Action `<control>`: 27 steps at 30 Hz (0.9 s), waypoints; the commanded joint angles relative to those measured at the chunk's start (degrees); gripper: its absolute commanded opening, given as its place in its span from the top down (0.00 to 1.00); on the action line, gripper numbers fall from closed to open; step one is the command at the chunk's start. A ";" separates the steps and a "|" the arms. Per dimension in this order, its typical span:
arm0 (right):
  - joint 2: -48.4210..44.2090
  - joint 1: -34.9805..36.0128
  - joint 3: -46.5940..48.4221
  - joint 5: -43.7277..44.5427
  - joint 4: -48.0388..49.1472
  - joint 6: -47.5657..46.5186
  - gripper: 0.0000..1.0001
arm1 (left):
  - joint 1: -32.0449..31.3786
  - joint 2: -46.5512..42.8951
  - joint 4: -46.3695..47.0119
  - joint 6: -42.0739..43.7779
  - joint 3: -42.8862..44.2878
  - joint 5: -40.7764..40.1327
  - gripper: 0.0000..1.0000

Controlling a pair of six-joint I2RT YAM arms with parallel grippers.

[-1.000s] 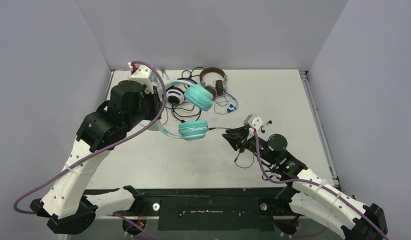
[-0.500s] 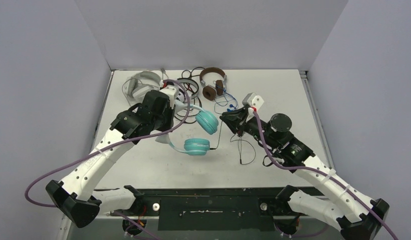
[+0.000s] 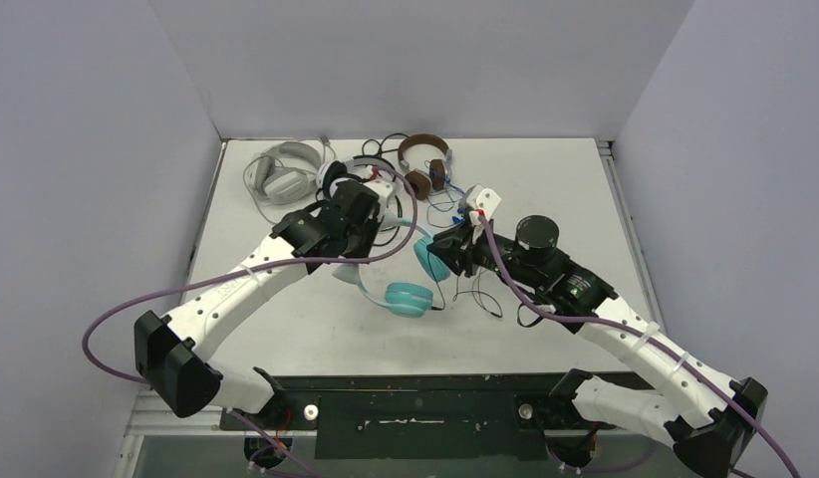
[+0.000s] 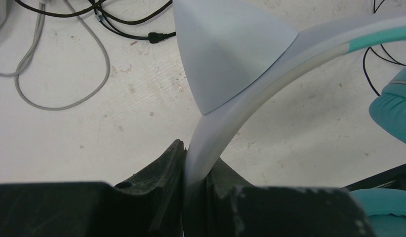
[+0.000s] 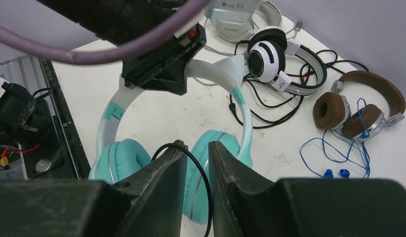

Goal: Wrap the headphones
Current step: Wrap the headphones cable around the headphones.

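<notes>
The light teal headphones [image 3: 409, 299] with a white band hang over the table's middle. My left gripper [image 3: 348, 267] is shut on the white band [image 4: 250, 94], which fills the gap between its jaws [image 4: 196, 153]. My right gripper [image 3: 447, 249] is right beside the teal cups [image 5: 124, 160]. Its jaws [image 5: 196, 145] stand a narrow gap apart. The headphones' black cable [image 5: 205, 173] loops over one fingertip and runs down between them, then hangs to the table [image 3: 482, 299].
At the back lie the brown headphones [image 3: 425, 164] with blue cable [image 3: 450, 204], the black-and-white headphones [image 3: 344, 179] with black cables, and the pale grey headphones [image 3: 281, 174] with grey cable [image 4: 28, 64]. They also show in the right wrist view: brown [image 5: 359, 106], black-and-white [image 5: 265, 54].
My left arm has carried the teal headphones from the back left to the middle and lower, uncovering the pale grey headset. My right gripper has moved back and left, up to the teal cups.
</notes>
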 commanded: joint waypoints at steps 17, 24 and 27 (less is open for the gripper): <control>2.40 0.17 5.43 16.67 -5.03 -0.46 0.70 | -6.96 -1.11 6.90 6.61 2.29 3.22 1.00; 3.24 -0.01 7.22 17.39 -9.69 -1.22 0.67 | -6.98 -2.55 5.09 8.15 0.57 1.96 1.00; 3.57 -0.01 8.31 17.82 -11.03 -2.92 0.64 | -6.97 -2.24 4.08 8.54 0.65 1.16 1.00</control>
